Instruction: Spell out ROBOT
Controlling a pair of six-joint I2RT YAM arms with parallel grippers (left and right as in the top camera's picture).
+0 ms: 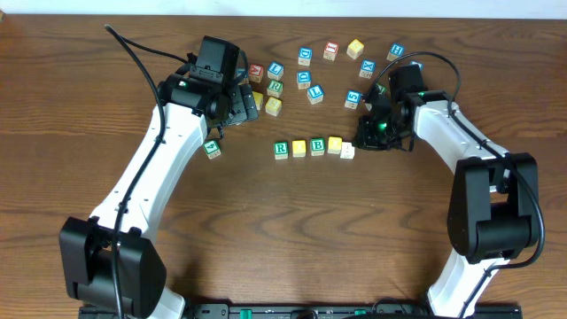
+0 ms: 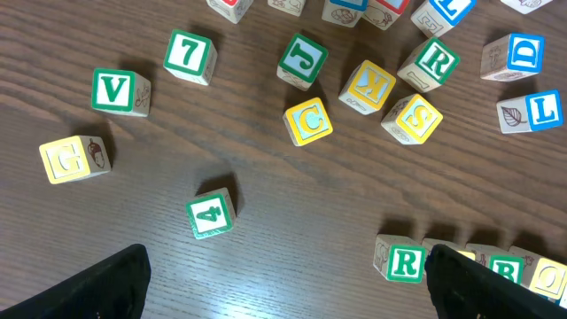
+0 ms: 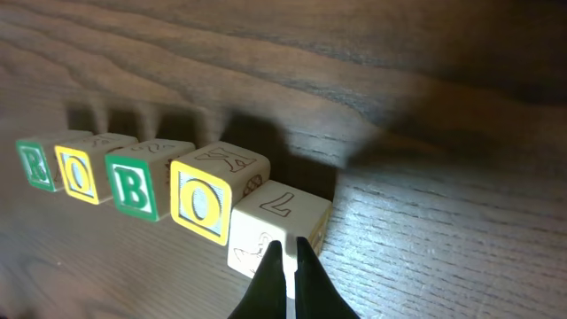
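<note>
The right gripper [image 3: 285,255], jaws pressed together, sits at the near face of the pale end cube [image 3: 282,213], which lies skewed against the second O [image 3: 205,199]. The row runs leftward from there through B [image 3: 137,182], first O [image 3: 81,170] and R [image 3: 34,161]. Farther off, the left gripper [image 2: 288,266] hangs spread wide over loose cubes [image 2: 310,120], so the right arm is nearer

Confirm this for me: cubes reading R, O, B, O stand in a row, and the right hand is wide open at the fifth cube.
Wrong on the hand: the right hand is shut, closed tight at the fifth cube, as the right wrist view shows. The R, O, B, O row stands as you said.
</note>
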